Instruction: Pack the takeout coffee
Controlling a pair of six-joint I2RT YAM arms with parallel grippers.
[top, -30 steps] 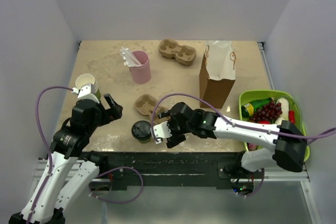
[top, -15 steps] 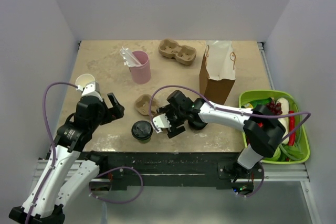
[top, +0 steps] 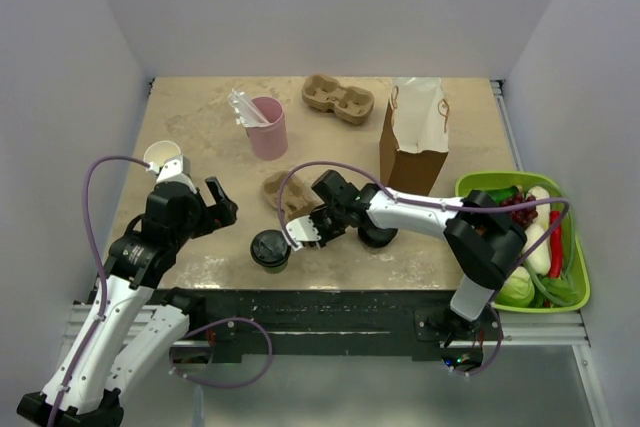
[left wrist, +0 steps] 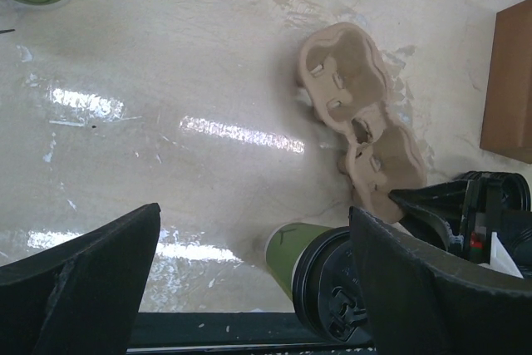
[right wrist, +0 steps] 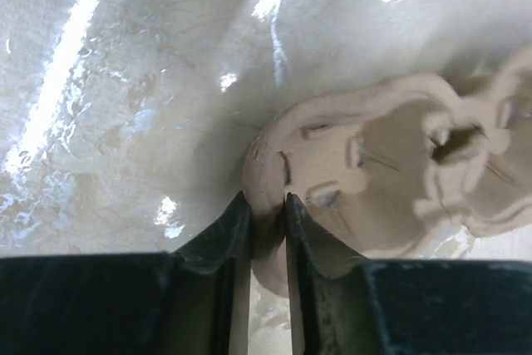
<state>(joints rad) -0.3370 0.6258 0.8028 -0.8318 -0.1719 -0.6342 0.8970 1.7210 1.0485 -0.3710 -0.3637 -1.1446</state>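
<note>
Cardboard is what my right claw (right wrist: 266, 205) has hold of: its two fingers (right wrist: 231, 243) are pinched nearly together on the raised rim of the cup carrier (right wrist: 382, 172), one finger inside the nearest well and one outside. The carrier lies flat on the table, stretching ahead of that claw and off to one side.

My takeout coffee (top: 268, 248), a paper cup with a round black lid, stands upright just beside the right claw, on the side facing the left arm and a little nearer the table's front edge. From the right wrist I only catch the lid's edge at the top of the view, just past the carrier's rim. I cannot tell whether cup and carrier touch.

My left claw (top: 221, 201) is spread wide and holds nothing. It hangs over bare table, with the coffee ahead of it, partly hidden behind one finger.

Farther from the right claw — toward the back — stand a pink cup (top: 267, 127) and a brown paper bag (top: 412, 147).
</note>
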